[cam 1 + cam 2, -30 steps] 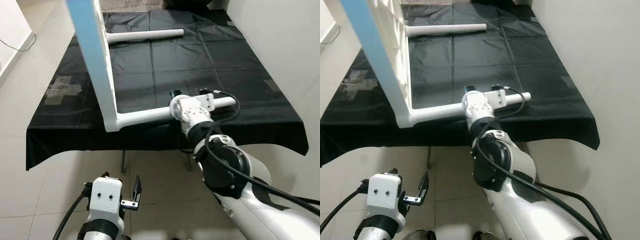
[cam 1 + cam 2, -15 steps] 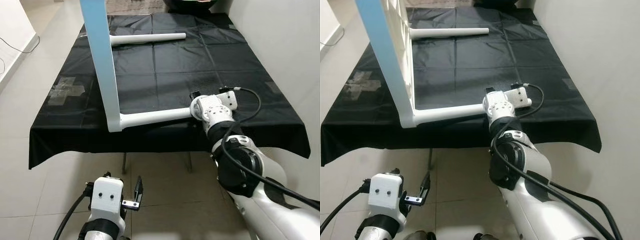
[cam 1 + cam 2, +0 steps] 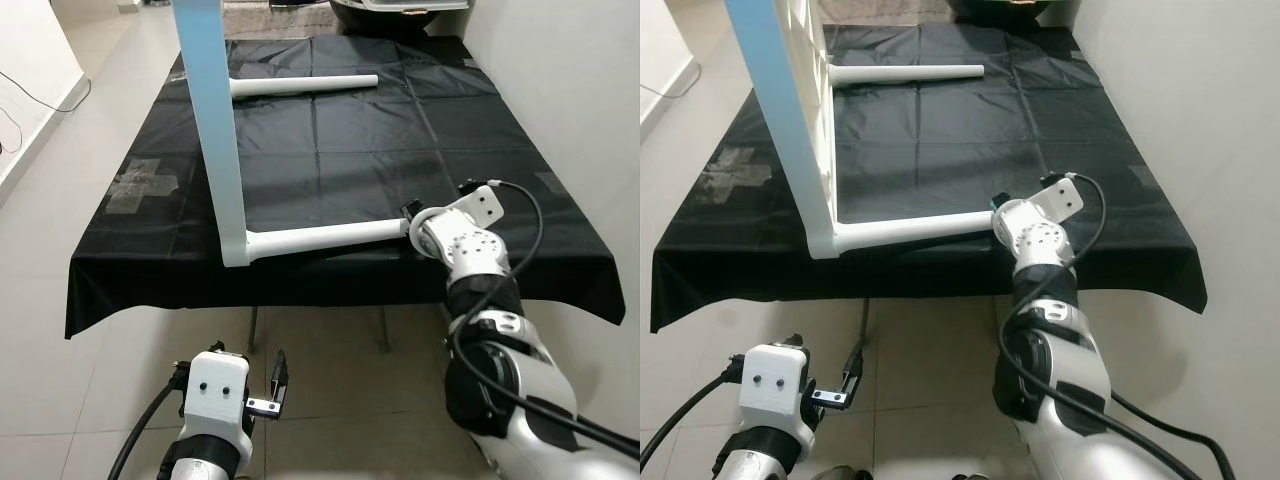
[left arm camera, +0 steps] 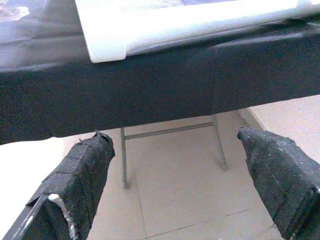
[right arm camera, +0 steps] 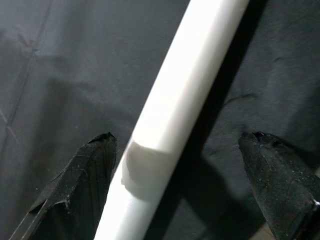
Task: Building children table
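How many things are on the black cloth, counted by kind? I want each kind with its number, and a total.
White table legs: 2, the near leg and the far leg
Tabletop panel standing on edge: 1
Grey tape patches: at least 3
Total: at least 6

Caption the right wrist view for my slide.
Right gripper open, its black fingers straddling the white table leg lying on the black tablecloth.
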Available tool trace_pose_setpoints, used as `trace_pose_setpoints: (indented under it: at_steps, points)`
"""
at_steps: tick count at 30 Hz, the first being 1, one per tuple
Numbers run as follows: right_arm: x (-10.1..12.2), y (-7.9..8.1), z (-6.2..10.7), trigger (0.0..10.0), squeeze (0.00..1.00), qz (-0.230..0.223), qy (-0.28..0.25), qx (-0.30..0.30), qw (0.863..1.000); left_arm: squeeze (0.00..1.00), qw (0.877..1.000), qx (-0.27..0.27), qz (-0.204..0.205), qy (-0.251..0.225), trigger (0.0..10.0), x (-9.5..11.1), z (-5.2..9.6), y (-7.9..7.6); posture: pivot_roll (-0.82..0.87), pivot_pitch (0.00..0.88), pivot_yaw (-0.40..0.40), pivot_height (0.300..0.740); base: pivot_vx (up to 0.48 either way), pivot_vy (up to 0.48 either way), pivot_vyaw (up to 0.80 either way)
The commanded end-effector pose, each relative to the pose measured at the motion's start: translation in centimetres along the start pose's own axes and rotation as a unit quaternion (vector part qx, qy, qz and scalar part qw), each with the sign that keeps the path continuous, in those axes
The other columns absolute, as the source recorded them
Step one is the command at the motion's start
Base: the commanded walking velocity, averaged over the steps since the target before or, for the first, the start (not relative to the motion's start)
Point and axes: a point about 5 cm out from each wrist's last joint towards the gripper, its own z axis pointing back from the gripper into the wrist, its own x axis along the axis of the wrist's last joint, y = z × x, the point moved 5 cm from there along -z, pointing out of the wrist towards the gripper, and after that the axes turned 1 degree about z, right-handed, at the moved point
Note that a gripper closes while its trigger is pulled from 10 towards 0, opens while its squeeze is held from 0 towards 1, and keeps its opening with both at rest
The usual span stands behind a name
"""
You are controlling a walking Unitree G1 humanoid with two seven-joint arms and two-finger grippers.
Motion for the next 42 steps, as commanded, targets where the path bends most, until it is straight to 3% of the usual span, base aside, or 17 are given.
trace_pose_setpoints:
  at_steps: [1,3,6,8,13,15,16,17,19,20,21,22,23,26,29,35,42]
  points:
    - [-2.3,-3.8,-0.9,10.0,0.00,0.023,0.049,-0.061,0.997,0.00,0.999,-0.030,0.021,0.020,10.0,-0.8,0.1,-2.1,0.12,0.187,-0.016,0.740,0.000,0.000,0.00]
    - [-1.8,-4.2,0.0,10.0,0.00,0.083,0.036,-0.020,0.996,0.00,0.999,-0.030,0.021,0.021,10.0,-0.9,0.1,-2.0,0.12,0.187,-0.016,0.740,0.000,0.000,0.00]
    - [-1.7,-4.5,0.5,10.0,0.00,0.122,0.023,0.001,0.992,0.00,0.999,-0.030,0.021,0.020,10.0,-0.9,0.1,-2.0,0.12,0.187,-0.016,0.740,0.000,0.000,0.00]
    - [-1.5,-5.1,1.3,10.0,0.00,0.191,-0.007,0.035,0.981,0.00,0.999,-0.030,0.020,0.020,10.0,-0.9,0.0,-2.0,0.12,0.180,-0.019,0.740,0.000,0.000,0.00]
    - [-1.3,-5.1,1.8,10.0,0.00,0.218,-0.029,0.059,0.974,0.00,0.999,-0.030,0.020,0.020,10.0,-1.0,0.0,-2.0,0.12,0.174,-0.018,0.740,0.000,0.000,0.00]
    - [-0.9,-4.2,3.4,10.0,0.00,0.317,-0.115,0.145,0.930,0.00,0.999,-0.029,0.018,0.020,10.0,-1.1,-0.2,-1.7,0.11,0.149,-0.012,0.740,0.000,0.000,0.00]
    - [-0.9,-4.2,3.4,10.0,0.00,0.317,-0.115,0.145,0.930,0.00,0.999,-0.029,0.018,0.020,10.0,-1.1,-0.2,-1.7,0.11,0.149,-0.012,0.740,0.000,0.000,0.00]
    - [-1.6,-3.7,4.6,10.0,0.00,0.367,-0.149,0.190,0.898,0.00,0.999,-0.029,0.017,0.018,10.0,-1.1,-0.3,-1.6,0.12,0.135,-0.010,0.740,0.000,0.000,0.00]
    - [-1.6,-3.7,4.6,10.0,0.00,0.367,-0.149,0.190,0.898,0.00,0.999,-0.029,0.017,0.018,10.0,-1.1,-0.3,-1.6,0.12,0.135,-0.010,0.740,0.000,0.000,0.00]
    - [-2.5,-3.5,5.8,10.0,0.00,0.411,-0.172,0.227,0.866,0.00,0.999,-0.032,0.012,0.012,10.0,-1.0,-0.3,-1.6,0.12,0.128,-0.010,0.740,0.000,0.000,0.00]
    - [-2.5,-3.5,5.8,10.0,0.00,0.411,-0.172,0.227,0.866,0.00,0.999,-0.032,0.012,0.012,10.0,-1.0,-0.3,-1.6,0.12,0.128,-0.010,0.740,0.000,0.000,0.00]
    - [-3.8,-3.0,7.2,10.0,0.00,0.441,-0.190,0.269,0.835,0.00,0.999,-0.038,0.003,-0.001,10.0,-0.7,-0.4,-1.6,0.12,0.108,-0.009,0.740,0.000,0.000,0.00]
    - [-3.8,-3.0,7.2,10.0,0.00,0.441,-0.190,0.269,0.835,0.00,0.999,-0.038,0.003,-0.001,10.0,-0.7,-0.4,-1.6,0.12,0.108,-0.009,0.740,0.000,0.000,0.00]
    - [-6.9,-2.7,9.6,10.0,0.00,0.498,-0.202,0.349,0.767,0.00,0.998,-0.050,-0.020,-0.022,10.0,-0.3,-0.5,-1.8,0.12,0.088,-0.010,0.740,0.000,0.000,0.00]
    - [-7.4,-2.8,9.9,10.0,0.00,0.506,-0.203,0.358,0.758,0.00,0.998,-0.051,-0.024,-0.022,10.0,-0.3,-0.5,-1.8,0.12,0.086,-0.010,0.740,0.000,0.000,0.00]
    - [-10.4,-3.8,10.8,10.0,0.00,0.542,-0.202,0.395,0.714,0.00,0.998,-0.040,-0.039,-0.029,10.0,-0.4,-0.6,-1.3,0.12,0.044,-0.013,0.740,0.000,-0.056,0.00]
    - [-10.6,-4.1,10.6,10.0,0.00,0.544,-0.203,0.396,0.711,0.00,0.999,-0.025,-0.031,-0.024,10.0,-0.8,-0.8,-0.7,0.12,0.035,-0.014,0.740,0.069,-0.404,0.00]
